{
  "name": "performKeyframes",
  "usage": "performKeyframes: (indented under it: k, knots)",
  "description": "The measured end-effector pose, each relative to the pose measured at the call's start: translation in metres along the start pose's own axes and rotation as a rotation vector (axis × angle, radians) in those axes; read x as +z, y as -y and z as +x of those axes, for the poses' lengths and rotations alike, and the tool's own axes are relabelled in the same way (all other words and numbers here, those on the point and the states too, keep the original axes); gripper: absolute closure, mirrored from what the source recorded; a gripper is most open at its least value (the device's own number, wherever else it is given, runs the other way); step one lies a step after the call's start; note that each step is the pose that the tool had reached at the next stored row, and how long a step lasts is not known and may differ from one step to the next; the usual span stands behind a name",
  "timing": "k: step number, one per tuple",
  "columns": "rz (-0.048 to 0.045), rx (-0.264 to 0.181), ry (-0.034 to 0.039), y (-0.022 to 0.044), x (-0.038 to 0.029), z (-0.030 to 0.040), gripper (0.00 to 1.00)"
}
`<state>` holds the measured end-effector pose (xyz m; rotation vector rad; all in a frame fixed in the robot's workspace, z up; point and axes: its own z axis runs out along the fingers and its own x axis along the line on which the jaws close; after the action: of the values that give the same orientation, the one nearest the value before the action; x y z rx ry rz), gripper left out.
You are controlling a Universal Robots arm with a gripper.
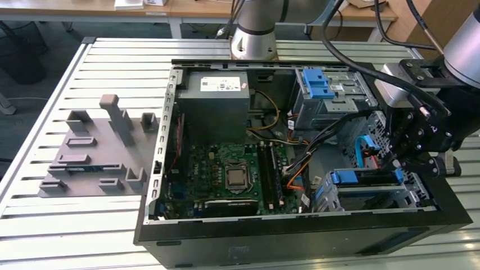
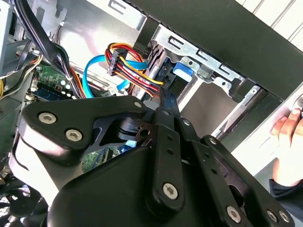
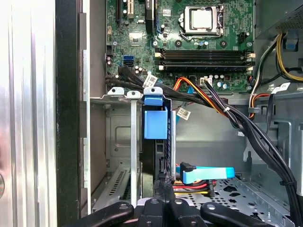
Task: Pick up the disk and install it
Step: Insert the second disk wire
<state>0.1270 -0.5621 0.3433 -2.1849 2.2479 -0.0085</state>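
Observation:
The disk [image 3: 155, 124] stands on edge in the lower drive cage [image 3: 118, 142] of the open computer case, its blue plastic frame toward the motherboard. In the exterior view its blue frame [image 1: 360, 178] shows in the cage at the case's near right corner. My gripper [image 3: 164, 188] is shut, its two fingers pressed together with nothing between them, and the tips point at the disk's cabled end. I cannot tell whether they touch it. In the second wrist view the gripper [image 2: 164, 100] sits just short of the disk's blue frame [image 2: 182, 71].
Red-yellow-black power wires [image 2: 135, 71] and a blue data cable [image 3: 206, 174] lie close to the fingertips. Motherboard [image 1: 232, 174], grey power supply [image 1: 217, 101] and a blue latch [image 1: 318, 84] fill the case. A grey fixture [image 1: 98, 152] lies on the slatted table. A person's hand [image 2: 289, 146] is outside the case.

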Motion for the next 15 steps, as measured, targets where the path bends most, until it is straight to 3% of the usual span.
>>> performKeyframes:
  k: [10,15]
  knots:
    - [0.0000,0.000,-0.0004,0.0000,-0.0008,0.0000,0.89]
    - [0.0000,0.000,0.0000,0.0001,-0.0099,-0.0002,0.89]
